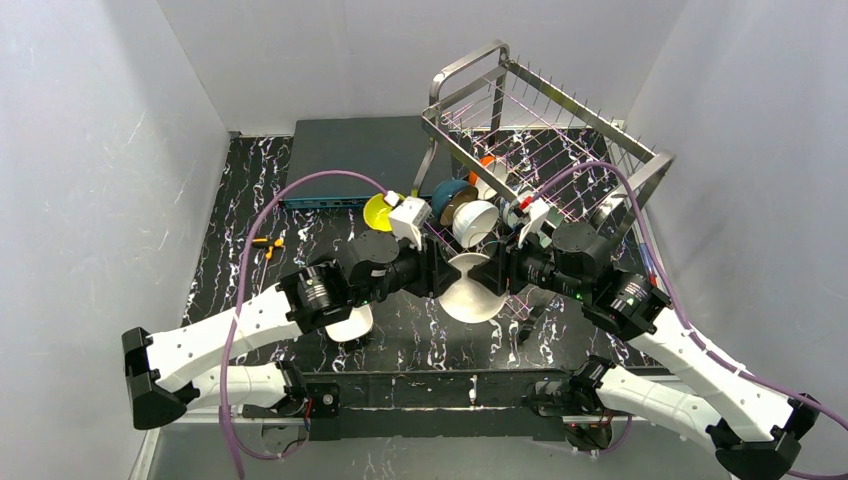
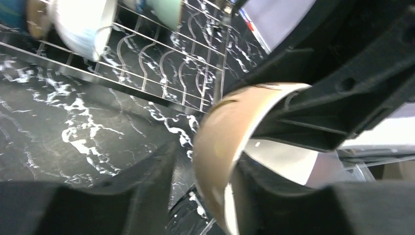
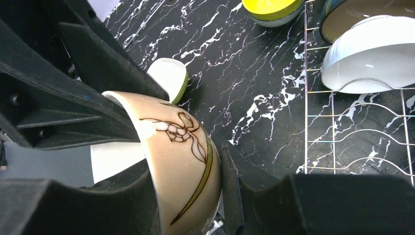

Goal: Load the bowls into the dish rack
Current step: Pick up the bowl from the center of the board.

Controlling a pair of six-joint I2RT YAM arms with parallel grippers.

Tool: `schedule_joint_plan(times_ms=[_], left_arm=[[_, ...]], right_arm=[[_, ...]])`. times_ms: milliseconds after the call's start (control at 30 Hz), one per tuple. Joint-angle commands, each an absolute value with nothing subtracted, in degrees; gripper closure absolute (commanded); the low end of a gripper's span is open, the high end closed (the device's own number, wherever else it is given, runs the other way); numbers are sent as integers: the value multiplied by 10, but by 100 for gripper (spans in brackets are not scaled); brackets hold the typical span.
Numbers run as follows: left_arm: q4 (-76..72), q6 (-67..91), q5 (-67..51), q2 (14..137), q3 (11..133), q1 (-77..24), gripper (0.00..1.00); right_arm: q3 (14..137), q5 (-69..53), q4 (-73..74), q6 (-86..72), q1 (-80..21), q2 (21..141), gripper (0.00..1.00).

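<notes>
Right tool (image 1: pixel 503 270) clamps a tan bowl (image 3: pixel 181 152) toward the counter's (image 1: pixel 240 200) near edge, beside the rack (image 1: pixel 560 110); left tool (image 1: pixel 437 272) straddles its rim, grip unclear.

1. Whether my left fingers (image 2: pixel 122 196) actually pinch the tan bowl (image 2: pixel 215 147), I cannot tell.
2. Left wrist view, 11 o'clock: the racked bowl (image 2: pixel 83 24) is blurred and clipped by the top edge.
3. From above, at 7 o'clock, my left arm half hides the counter bowl (image 1: pixel 352 325).

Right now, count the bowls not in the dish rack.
3: a yellow bowl left of the rack, a white bowl under the left arm, a tan bowl between the left claw and right claw. Arms may hide others.
</notes>
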State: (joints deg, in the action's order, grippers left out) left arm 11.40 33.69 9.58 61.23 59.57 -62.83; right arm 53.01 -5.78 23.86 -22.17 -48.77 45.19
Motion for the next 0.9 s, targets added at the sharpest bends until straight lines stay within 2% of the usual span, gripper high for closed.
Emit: schedule_joint_plan(times_ms=[0, 67, 100, 167, 200, 233, 300, 367, 500, 600, 700, 767, 867], left_arm=[[93, 339, 65, 627, 598, -626, 71], [106, 342, 74, 629, 605, -626, 96], [114, 342, 85, 627, 608, -627, 100], [125, 341, 107, 617, 609, -626, 100], [127, 338, 119, 609, 609, -626, 100], [132, 334, 136, 600, 610, -626, 100], [148, 327, 163, 589, 617, -626, 100], [160, 318, 184, 578, 624, -626, 100], [172, 302, 211, 563, 632, -627, 100], [185, 295, 220, 561, 644, -626, 100], [179, 295, 217, 559, 648, -626, 100], [170, 295, 210, 559, 649, -627, 100], [146, 295, 195, 561, 648, -626, 100]], right_arm=[[548, -71, 174, -228, -489, 442, 99], [550, -65, 178, -229, -489, 443, 99], [551, -61, 180, -228, -489, 443, 99], [551, -53, 186, -228, -489, 443, 95], [551, -51, 190, -229, -489, 444, 83], [553, -48, 195, -228, -489, 447, 65], [557, -47, 203, -226, -489, 451, 43], [562, -48, 211, -222, -489, 458, 29], [571, -43, 222, -219, -489, 468, 15], [572, -44, 224, -216, -489, 473, 12], [573, -47, 225, -214, -489, 480, 15], [573, -56, 224, -214, -489, 486, 22], [572, -71, 218, -214, -488, 492, 36]])
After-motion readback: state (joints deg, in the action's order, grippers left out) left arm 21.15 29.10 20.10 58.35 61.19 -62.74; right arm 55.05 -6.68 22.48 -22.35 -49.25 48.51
